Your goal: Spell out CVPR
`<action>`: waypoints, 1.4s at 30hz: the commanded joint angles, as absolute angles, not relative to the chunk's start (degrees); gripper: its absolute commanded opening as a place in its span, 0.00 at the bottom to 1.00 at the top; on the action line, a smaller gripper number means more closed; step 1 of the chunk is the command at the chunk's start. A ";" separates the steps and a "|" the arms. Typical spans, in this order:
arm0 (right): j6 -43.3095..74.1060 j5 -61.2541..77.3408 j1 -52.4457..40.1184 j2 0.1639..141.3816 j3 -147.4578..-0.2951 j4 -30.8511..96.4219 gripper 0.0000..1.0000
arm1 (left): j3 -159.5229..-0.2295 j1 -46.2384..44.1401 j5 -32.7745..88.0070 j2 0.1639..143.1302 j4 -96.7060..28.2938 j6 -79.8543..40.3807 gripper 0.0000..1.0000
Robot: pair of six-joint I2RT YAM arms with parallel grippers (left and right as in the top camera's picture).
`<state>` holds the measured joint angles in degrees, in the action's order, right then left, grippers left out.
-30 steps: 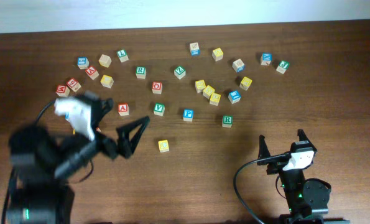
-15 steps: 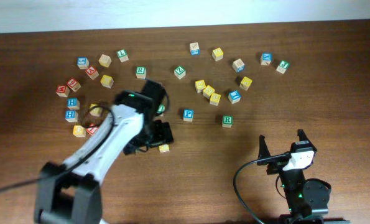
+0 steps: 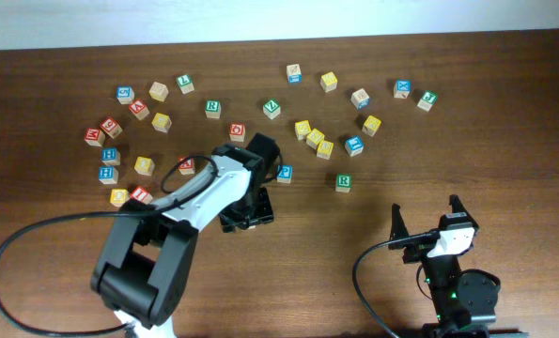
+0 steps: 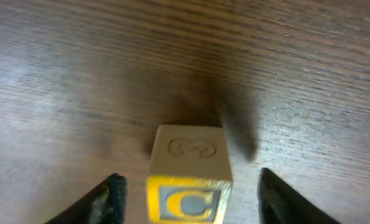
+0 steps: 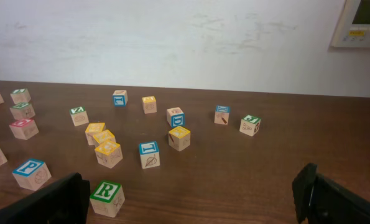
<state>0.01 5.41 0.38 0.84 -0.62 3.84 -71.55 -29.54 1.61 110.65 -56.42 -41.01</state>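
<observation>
The yellow C block [image 4: 191, 152] stands on the wood table between the open fingers of my left gripper [image 4: 188, 186], with gaps on both sides. In the overhead view my left gripper [image 3: 246, 208] covers that block. The blue P block [image 3: 284, 173] lies just right of the left arm, and a green R block [image 3: 344, 181] lies further right. Both show in the right wrist view, the P block [image 5: 31, 173] and the R block [image 5: 107, 196]. The V block is hidden under the left arm. My right gripper [image 3: 427, 223] is open and empty at the front right.
Several lettered blocks are scattered across the far half of the table, with a yellow cluster [image 3: 314, 138] at centre, a second green R block [image 3: 212, 108], and red and blue blocks at the left [image 3: 110, 155]. The left arm's cable [image 3: 35, 244] loops at the front left.
My left arm moved a little to the right. Its open gripper came down over the C block and now straddles it. The right arm has not moved.
</observation>
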 commanded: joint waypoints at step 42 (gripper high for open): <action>0.45 5.37 0.34 0.40 -0.32 4.12 0.98 | -72.62 -23.44 5.10 112.90 -60.88 -23.68 0.62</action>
